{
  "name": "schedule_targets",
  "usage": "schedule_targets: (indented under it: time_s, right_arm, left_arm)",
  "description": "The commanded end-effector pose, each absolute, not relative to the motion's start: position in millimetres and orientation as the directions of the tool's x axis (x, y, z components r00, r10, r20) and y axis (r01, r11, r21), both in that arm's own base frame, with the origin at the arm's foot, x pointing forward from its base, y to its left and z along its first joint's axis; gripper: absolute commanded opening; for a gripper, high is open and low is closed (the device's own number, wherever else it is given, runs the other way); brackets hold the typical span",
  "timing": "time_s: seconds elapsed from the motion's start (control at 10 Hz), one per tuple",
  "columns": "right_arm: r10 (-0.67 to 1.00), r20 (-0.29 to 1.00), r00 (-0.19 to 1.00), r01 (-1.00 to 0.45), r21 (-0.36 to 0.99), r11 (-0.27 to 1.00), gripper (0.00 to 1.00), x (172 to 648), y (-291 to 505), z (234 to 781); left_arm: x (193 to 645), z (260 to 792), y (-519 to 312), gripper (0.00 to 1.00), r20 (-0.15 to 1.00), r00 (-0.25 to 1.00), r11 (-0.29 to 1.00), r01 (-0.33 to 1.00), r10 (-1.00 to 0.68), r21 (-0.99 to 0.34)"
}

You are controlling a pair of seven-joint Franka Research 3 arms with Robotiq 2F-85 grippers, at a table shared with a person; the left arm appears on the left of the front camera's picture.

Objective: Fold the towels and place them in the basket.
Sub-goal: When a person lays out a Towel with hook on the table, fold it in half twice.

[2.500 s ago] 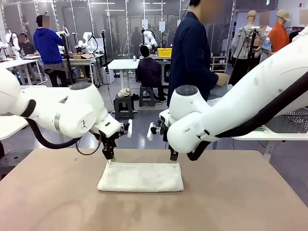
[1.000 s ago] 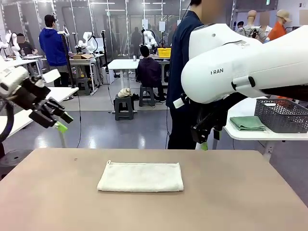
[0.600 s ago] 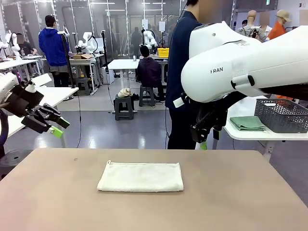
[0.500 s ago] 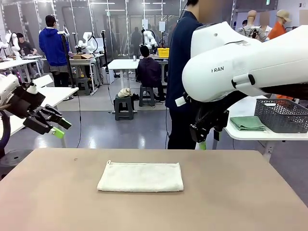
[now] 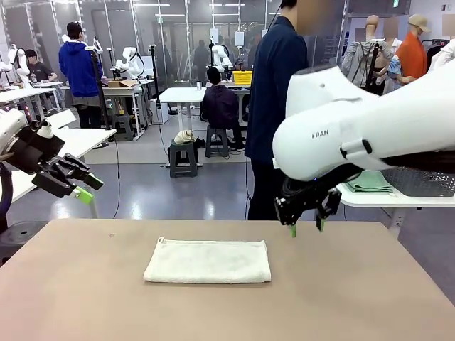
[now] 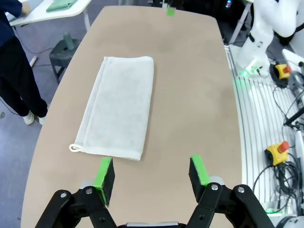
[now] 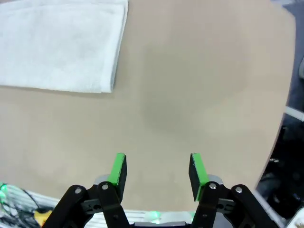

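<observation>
A white towel [image 5: 207, 261] lies folded into a flat rectangle in the middle of the tan table [image 5: 341, 298]. My left gripper [image 5: 88, 189] hangs open in the air off the table's left far corner, well clear of the white towel [image 6: 118, 111]. My right gripper [image 5: 306, 228] is open and above the table's far edge, right of the towel [image 7: 57, 45]. A pale green folded towel [image 5: 370, 182] lies on a side table at the right, beside the dark mesh basket [image 5: 426, 182], which my right arm mostly hides.
A person in dark blue [image 5: 281, 92] stands beyond the far edge, behind my right arm. The side table [image 5: 398, 199] stands off the main table's right far corner. In the left wrist view the open gripper [image 6: 151, 173] looks down the table toward a green pad [image 6: 170, 10].
My right gripper has risen from near the towel to above the far edge. The left gripper has moved up and away from the towel. The towel lies as before.
</observation>
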State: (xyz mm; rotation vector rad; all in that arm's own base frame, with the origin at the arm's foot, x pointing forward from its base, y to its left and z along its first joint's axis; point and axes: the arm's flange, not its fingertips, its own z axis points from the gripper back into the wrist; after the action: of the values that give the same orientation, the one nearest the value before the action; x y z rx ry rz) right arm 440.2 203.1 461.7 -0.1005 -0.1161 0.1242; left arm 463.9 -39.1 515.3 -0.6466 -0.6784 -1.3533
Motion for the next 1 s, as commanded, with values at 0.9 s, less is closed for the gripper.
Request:
schedule_targets:
  time_s: [0.9]
  right_arm:
    - [0.011, 0.177, 0.984, -0.032, 0.115, 0.993, 0.67, 447.9, 215.7, 379.3]
  left_arm:
    - [463.0, 518.9, -39.9, 0.80, 0.750, 0.094, 0.109, 0.994, -0.655, -0.029]
